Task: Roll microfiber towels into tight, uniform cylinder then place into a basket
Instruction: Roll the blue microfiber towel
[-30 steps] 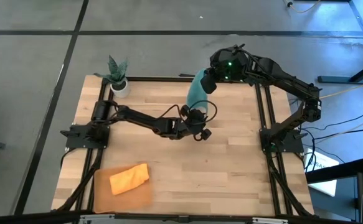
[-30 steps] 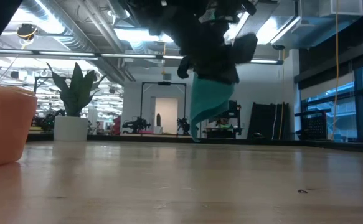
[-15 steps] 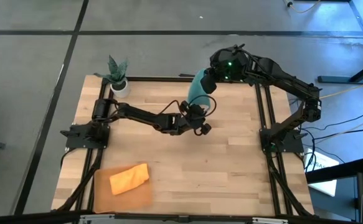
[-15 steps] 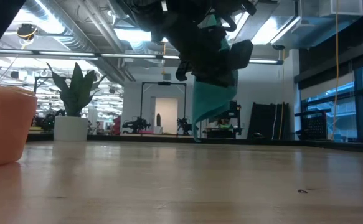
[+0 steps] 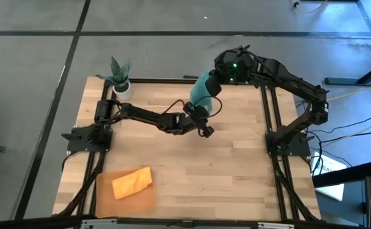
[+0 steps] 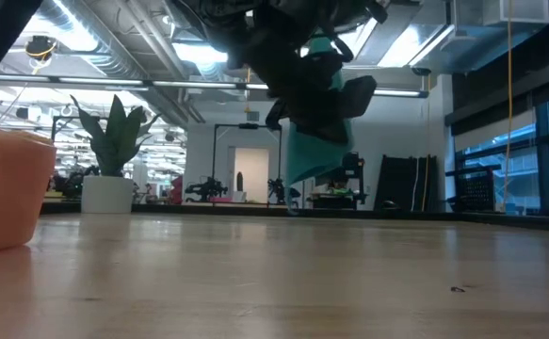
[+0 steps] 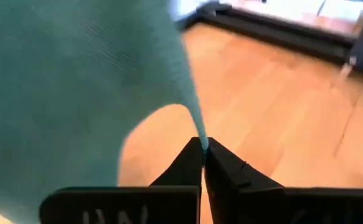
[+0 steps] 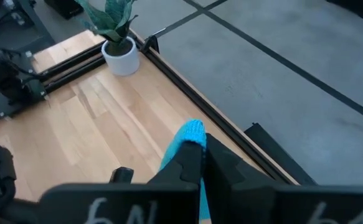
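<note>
The teal towel (image 5: 203, 89) hangs over the table's far middle and shows as a hanging sheet in the low view (image 6: 310, 155). My right gripper (image 8: 203, 148) is shut on its top, high above the table (image 5: 212, 81). My left gripper (image 7: 203, 149) is shut on its lower part (image 5: 196, 111). The orange towel (image 5: 132, 182) lies bunched in the basket (image 5: 109, 198) at the near left. My left gripper pinches a thin lower corner of the teal towel (image 7: 198, 134) between its two fingertips. It comes from the table's left, slanting a little downward. The cloth spreads upward from the fingers, clear of the table. My right gripper pinches the towel's upper end (image 8: 189, 134) between its two fingers, slanting down from the far right. A small tuft sticks out past the fingertips. The rest of the towel hangs below the gripper, clear of the table.
A small white plant pot (image 5: 121, 88) stands at the far left corner and also shows in the low view (image 6: 107, 193). The basket's orange wall (image 6: 6, 193) shows at the left in the low view. Bare wood (image 5: 236, 172) spans the middle and near right.
My left gripper has moved toward the far edge, up to the hanging teal towel, and has shut on its lower corner. The towel's lower part has shifted slightly with it. My right gripper has kept still.
</note>
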You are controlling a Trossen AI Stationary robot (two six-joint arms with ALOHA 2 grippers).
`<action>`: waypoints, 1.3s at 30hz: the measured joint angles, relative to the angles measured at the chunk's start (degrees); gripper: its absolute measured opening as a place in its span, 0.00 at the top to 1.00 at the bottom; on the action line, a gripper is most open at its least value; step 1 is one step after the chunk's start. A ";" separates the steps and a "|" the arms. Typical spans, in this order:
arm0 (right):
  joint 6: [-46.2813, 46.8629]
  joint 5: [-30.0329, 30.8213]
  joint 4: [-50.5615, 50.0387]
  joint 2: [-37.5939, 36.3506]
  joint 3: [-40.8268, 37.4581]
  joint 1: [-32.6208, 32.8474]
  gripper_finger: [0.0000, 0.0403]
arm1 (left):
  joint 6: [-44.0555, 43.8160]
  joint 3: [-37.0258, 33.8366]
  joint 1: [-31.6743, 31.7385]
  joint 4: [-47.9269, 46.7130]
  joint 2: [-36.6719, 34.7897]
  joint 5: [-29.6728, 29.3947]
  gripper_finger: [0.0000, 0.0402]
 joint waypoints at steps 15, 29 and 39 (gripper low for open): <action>-5.99 -2.16 -8.84 0.02 -0.02 0.00 0.99 | 0.26 -0.02 -0.93 -18.78 -10.80 3.04 1.00; -11.78 -7.97 -16.65 0.02 -0.04 0.00 0.99 | 3.02 0.04 -0.33 -37.19 -26.00 -0.79 1.00; -19.53 -17.97 -21.11 0.02 -0.03 0.00 0.99 | 3.06 0.02 2.66 -44.36 -34.08 -3.04 1.00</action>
